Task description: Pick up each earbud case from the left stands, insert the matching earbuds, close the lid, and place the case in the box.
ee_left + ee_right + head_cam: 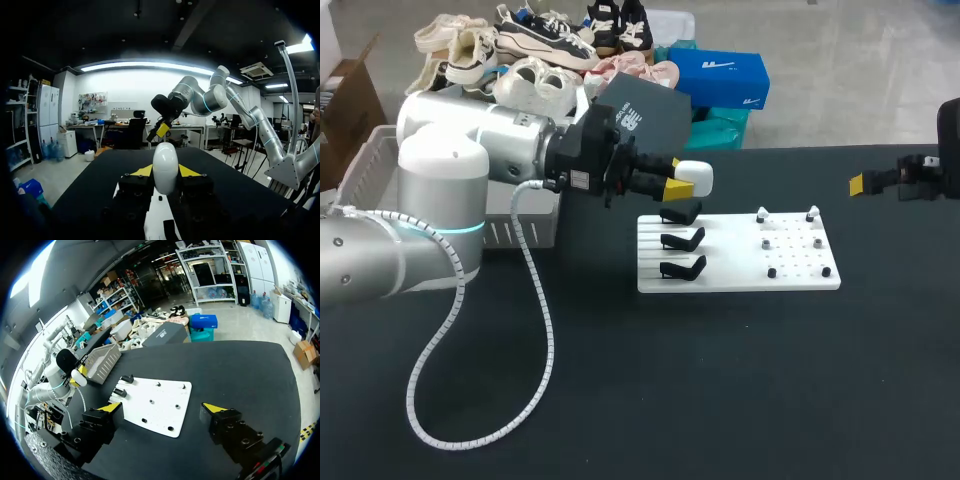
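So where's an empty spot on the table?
The table in front of the board, right of the cable, is bare; also between board and right gripper. Crowded at the stands, where the left gripper holds the case.

Right arm's chopped off at the head view's 3 o'clock edge. Only the right gripper (865, 184) pokes in, with just one yellow tip showing. The box (365, 165) at 9 o'clock is mostly buried behind the left arm (470, 140). The case (696, 178) shows just above the far stand (682, 212). From the left wrist, the left gripper (165, 171) hides most of the board (157, 220). Bits on the pegs (763, 215) are too tiny to call as earbuds.
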{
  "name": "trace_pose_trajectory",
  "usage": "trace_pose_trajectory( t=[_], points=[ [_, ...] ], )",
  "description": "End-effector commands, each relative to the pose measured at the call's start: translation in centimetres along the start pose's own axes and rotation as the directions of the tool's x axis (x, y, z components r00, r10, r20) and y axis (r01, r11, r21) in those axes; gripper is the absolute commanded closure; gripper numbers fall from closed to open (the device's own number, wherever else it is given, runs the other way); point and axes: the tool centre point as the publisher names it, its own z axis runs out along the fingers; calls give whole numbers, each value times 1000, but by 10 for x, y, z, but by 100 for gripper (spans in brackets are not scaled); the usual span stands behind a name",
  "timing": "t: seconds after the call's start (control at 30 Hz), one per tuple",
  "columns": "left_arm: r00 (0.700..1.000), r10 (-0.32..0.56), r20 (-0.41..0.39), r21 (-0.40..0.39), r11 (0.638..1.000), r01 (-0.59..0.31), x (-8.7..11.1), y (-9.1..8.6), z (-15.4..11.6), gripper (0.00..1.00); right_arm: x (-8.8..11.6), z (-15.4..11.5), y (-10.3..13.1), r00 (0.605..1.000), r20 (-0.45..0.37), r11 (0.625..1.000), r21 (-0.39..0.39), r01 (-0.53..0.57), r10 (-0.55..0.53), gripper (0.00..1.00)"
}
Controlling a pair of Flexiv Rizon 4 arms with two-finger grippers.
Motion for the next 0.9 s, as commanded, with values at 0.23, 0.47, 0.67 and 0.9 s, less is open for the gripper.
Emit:
trace_pose_trajectory(
  t=[0.23,0.47,0.67,0.9],
  points=[
    [1000,-24,5,-298,954,25,9,-27,14,100,0,1,-2,1000,-1,1000,-9,2,-2,0],
    [999,-42,6,-297,954,42,8,-27,14,100,0,1,-2,1000,-1,1000,-9,2,-2,0],
    [999,-42,6,-297,954,42,8,-27,14,100,0,1,-2,1000,-1,1000,-9,2,-2,0],
    [999,-42,6,-297,954,42,8,-27,14,100,0,1,-2,1000,-1,1000,-9,2,-2,0]
  ],
)
